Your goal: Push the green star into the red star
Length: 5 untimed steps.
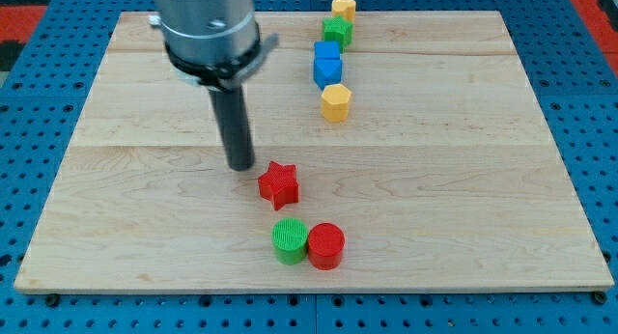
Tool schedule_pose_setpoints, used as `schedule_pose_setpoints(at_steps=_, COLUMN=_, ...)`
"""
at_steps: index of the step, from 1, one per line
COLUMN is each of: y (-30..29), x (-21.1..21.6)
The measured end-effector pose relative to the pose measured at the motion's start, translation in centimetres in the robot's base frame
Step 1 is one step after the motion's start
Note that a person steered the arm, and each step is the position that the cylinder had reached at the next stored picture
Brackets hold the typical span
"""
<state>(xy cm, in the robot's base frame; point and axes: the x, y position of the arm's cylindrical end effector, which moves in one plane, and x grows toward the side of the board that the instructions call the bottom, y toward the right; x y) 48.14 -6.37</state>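
The green star (337, 31) lies near the view's top, right of centre, touching a yellow block (343, 8) above it. The red star (278, 184) lies near the board's middle, well below the green star. My tip (240, 167) rests on the board just left of and slightly above the red star, close to it but apart. The tip is far from the green star.
Two blue blocks (327, 62) sit stacked in a column just below the green star, with a yellow hexagon (335, 101) under them. A green cylinder (289, 240) and a red cylinder (325, 245) touch each other below the red star. The wooden board (116, 228) lies on a blue pegboard.
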Motion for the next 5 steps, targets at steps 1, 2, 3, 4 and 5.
schedule_pose_setpoints(at_steps=1, y=2.7, x=1.9)
schedule_pose_setpoints(at_steps=2, y=3.0, x=5.3)
schedule_pose_setpoints(at_steps=3, y=2.0, x=0.7)
schedule_pose_setpoints(at_steps=4, y=2.1, x=-3.5)
schedule_pose_setpoints(at_steps=5, y=10.9, x=-4.3)
